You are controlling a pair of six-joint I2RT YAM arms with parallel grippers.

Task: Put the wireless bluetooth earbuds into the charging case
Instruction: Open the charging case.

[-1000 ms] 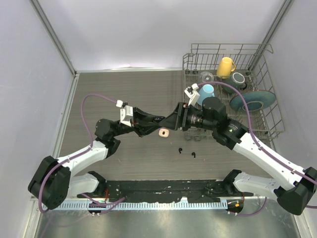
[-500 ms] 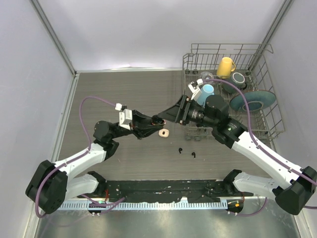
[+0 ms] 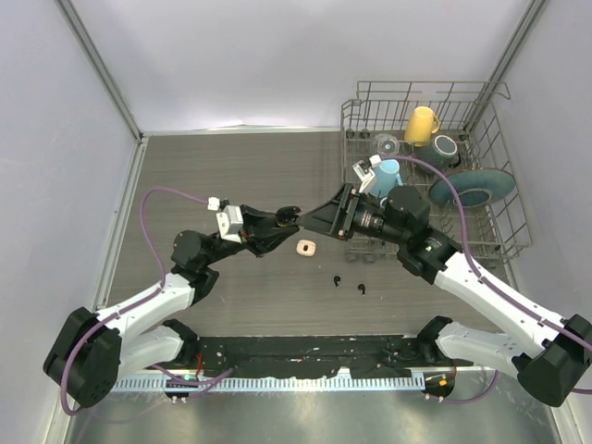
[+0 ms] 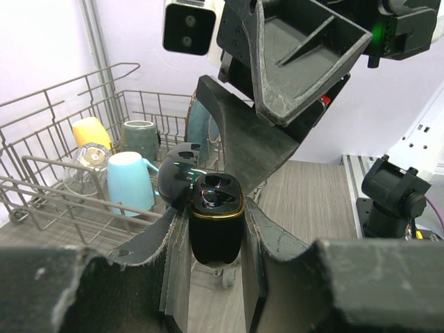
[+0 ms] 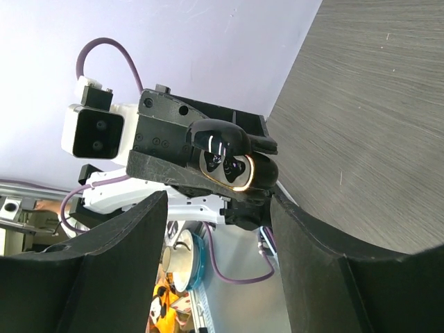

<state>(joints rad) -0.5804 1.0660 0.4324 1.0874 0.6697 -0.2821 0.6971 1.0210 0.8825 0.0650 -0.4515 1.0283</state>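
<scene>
My left gripper (image 3: 289, 215) is shut on a glossy black charging case (image 4: 216, 225) with a gold rim. The case's lid (image 4: 179, 175) is flipped open, and its two wells look dark. My right gripper (image 3: 319, 220) faces it from the right, open, its jaws apart with nothing between them. In the right wrist view the case (image 5: 232, 166) sits just beyond my right gripper (image 5: 218, 201). Two black earbuds (image 3: 335, 279) (image 3: 361, 289) lie on the table below the grippers. A small cream-white piece (image 3: 306, 247) lies under the left gripper; whether it is earbuds, I cannot tell.
A wire dish rack (image 3: 504, 217) stands at the back right. It holds a yellow mug (image 3: 423, 123), a light blue cup (image 3: 387, 172), a dark mug (image 3: 446, 148) and a teal plate (image 3: 472, 188). Walls close the table on the left, back and right.
My left gripper drew back to the left with the case. The right gripper shifted slightly right and its jaws widened a little.
</scene>
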